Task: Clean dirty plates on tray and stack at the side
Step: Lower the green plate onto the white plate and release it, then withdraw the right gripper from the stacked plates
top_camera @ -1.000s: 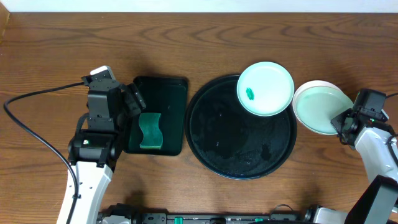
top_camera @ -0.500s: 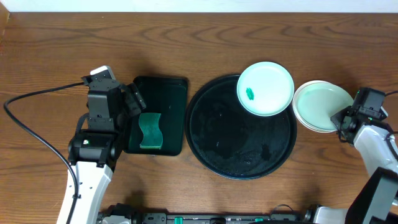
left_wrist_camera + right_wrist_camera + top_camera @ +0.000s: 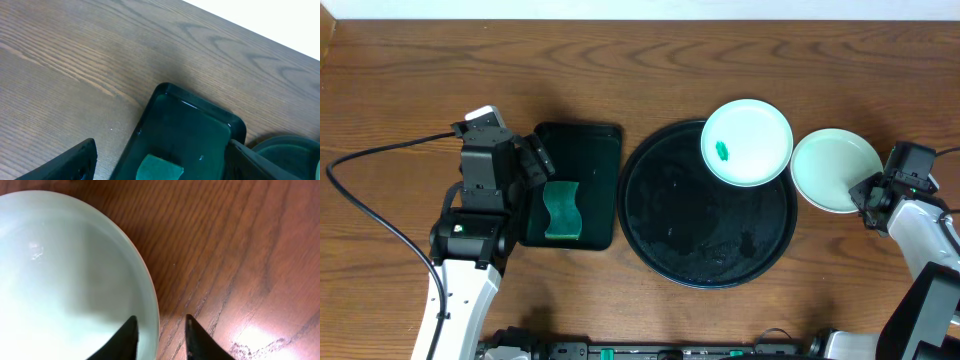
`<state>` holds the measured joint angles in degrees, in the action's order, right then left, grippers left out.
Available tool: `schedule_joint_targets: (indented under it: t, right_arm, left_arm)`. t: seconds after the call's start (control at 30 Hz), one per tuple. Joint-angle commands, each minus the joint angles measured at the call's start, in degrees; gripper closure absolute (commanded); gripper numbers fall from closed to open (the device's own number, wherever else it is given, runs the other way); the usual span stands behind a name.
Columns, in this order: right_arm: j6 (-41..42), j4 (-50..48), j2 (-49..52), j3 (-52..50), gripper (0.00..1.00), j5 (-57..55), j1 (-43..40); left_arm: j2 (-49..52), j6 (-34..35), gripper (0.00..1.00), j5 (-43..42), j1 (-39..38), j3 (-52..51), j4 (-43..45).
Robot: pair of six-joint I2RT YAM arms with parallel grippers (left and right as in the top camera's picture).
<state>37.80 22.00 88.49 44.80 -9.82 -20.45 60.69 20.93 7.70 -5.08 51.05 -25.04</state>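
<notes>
A pale plate with a small green smear lies on the upper right of the round black tray. A mint-green plate lies flat on the table just right of the tray; any plate under it is hidden. It fills the left of the right wrist view. My right gripper sits at this plate's near right rim. Its fingers straddle the rim, slightly apart from it. My left gripper is open and empty above the small rectangular tray.
A small rectangular black tray stands left of the round tray and holds a green sponge. The left wrist view shows this tray, the sponge and the round tray's edge. A black cable runs at the left.
The mint-green plate, held tilted above a plate beneath it, has come down flat and now covers that plate. The right gripper has barely moved. The left arm has not moved.
</notes>
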Motion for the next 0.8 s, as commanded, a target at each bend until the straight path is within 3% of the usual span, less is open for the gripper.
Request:
schedule_joint_targets:
  t: [0.0,0.03,0.1,0.13,0.33,0.37,0.4,0.63,0.77]
  right_arm:
    - [0.3,0.1,0.3,-0.4,0.61,-0.2,-0.1]
    - [0.3,0.2,0.3,-0.4,0.57,-0.2,-0.1]
    - [-0.2,0.2,0.3,-0.4,0.26,-0.2,-0.1]
    - [-1.0,0.2,0.3,-0.4,0.17,-0.1,-0.1]
    - [-11.7,0.0,0.0,0.2,0.16,9.3,-0.1]
    - [-13.4,0.1,-0.3,0.5,0.12,11.5,-0.1]
    - [-14.3,0.3,-0.9,0.6,0.01,13.5,-0.1]
    - [-16.3,4.3,-8.6,0.8,0.01,14.6,-0.1]
    - [-20.0,6.5,-13.7,0.8,0.19,16.0,0.4]
  left_arm:
    - [0.0,-0.3,0.18,0.9,0.2,0.9,0.2]
    - [0.0,-0.3,0.18,0.9,0.2,0.9,0.2]
    - [0.0,-0.3,0.18,0.9,0.2,0.9,0.2]
    - [0.0,-0.3,0.18,0.9,0.2,0.9,0.2]
    - [0.0,-0.3,0.18,0.9,0.2,0.9,0.2]
    - [0.0,-0.3,0.18,0.9,0.2,0.9,0.2]
    - [0.0,-0.3,0.18,0.9,0.2,0.9,0.2]
    - [0.0,-0.3,0.18,0.9,0.2,0.9,0.2]
    - [0.0,-0.3,0.18,0.9,0.2,0.9,0.2]
